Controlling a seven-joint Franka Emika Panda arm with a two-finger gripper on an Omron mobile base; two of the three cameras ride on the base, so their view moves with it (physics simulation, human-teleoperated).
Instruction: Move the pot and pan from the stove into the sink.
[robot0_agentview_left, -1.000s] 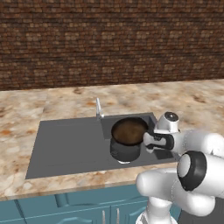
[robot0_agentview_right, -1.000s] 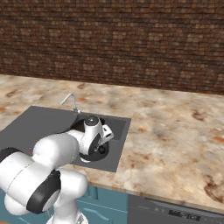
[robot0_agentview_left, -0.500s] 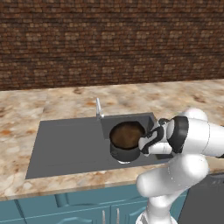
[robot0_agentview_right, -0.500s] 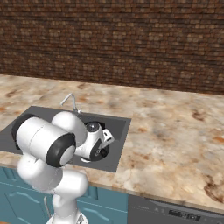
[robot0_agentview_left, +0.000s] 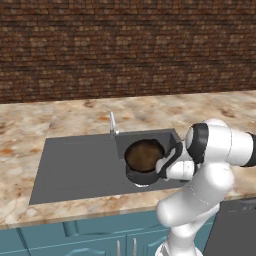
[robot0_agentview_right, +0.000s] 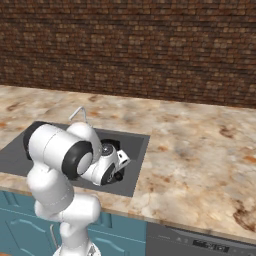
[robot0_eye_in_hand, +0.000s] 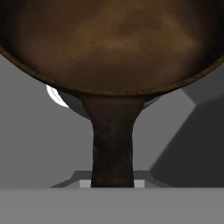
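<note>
Just right of center in the left base view, the gripper (robot0_agentview_left: 164, 166) is clamping narrowly on the handle of the pan (robot0_agentview_left: 144, 154) and holding it over the basin of the sink (robot0_agentview_left: 80, 167). Under the pan, the pot (robot0_agentview_left: 142, 178) is sitting in that basin, below the faucet (robot0_agentview_left: 113, 125) on the marbled tabletop (robot0_agentview_left: 75, 115).

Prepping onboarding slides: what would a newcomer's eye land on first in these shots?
First the brown-bottomed pan, held over the sink basin by the white arm, its handle running straight down into the end effector in the hand view. Beneath it a darker round vessel sits in the basin, beside the thin silver faucet.
</note>
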